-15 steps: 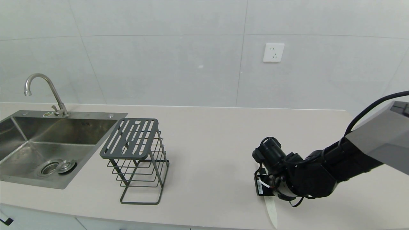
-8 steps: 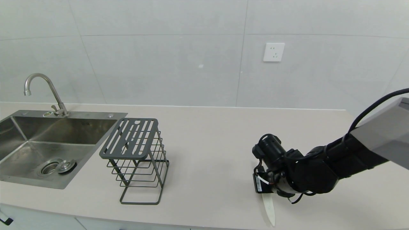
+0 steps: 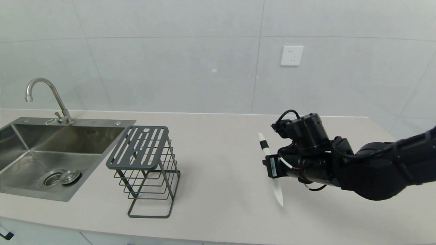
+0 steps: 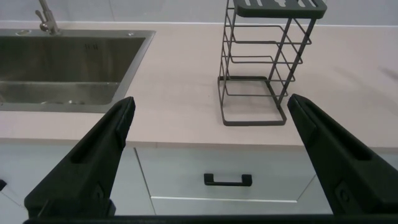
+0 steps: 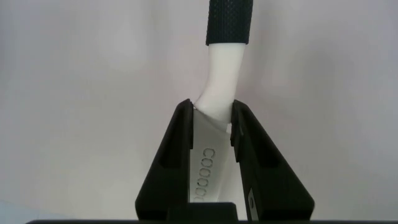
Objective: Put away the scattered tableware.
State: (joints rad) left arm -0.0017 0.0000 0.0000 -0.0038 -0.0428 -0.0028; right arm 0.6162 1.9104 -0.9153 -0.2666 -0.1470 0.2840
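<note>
Sink (image 3: 68, 143) at 9 o'clock of the counter (image 3: 221, 143), faucet (image 3: 60, 103) behind it toward 12; idle, no tableware visible inside.

Next along, at roughly 8 o'clock of counter centre: wire knife rack (image 3: 133, 166), upright, slotted top plate facing up, slots vacant. Presumably the destination, being built for blades dropped in from above. Seen from the left wrist too (image 4: 252, 118), well apart from left gripper (image 4: 211, 102). Fingers (image 4: 99, 162) spread wide, nothing between, parked out past the counter's front edge above a drawer handle (image 4: 227, 180); probably held back there to leave the work to the other arm.

Up at 1 o'clock: wall socket (image 3: 291, 55), irrelevant.

Farther right, at 4 o'clock: white knife (image 3: 276, 190) pinched in right gripper (image 3: 270, 166), well apart from the rack. Fingers (image 5: 177, 155) pressed onto the spine and edge of the blade just below the black-banded grip (image 5: 229, 22), close to the balance point, likely for less swing in transit. Grip end aimed toward 11 o'clock, blade tip toward 5 o'clock and slanting down. Appears lifted off the counter; tip contact not decidable.

Judged stage: pick-up done, carry toward 9 o'clock pending. Needed next, by estimate: turning tip-down over a slot before lowering. Risk: thin, slick blade sliding between the fingers.
</note>
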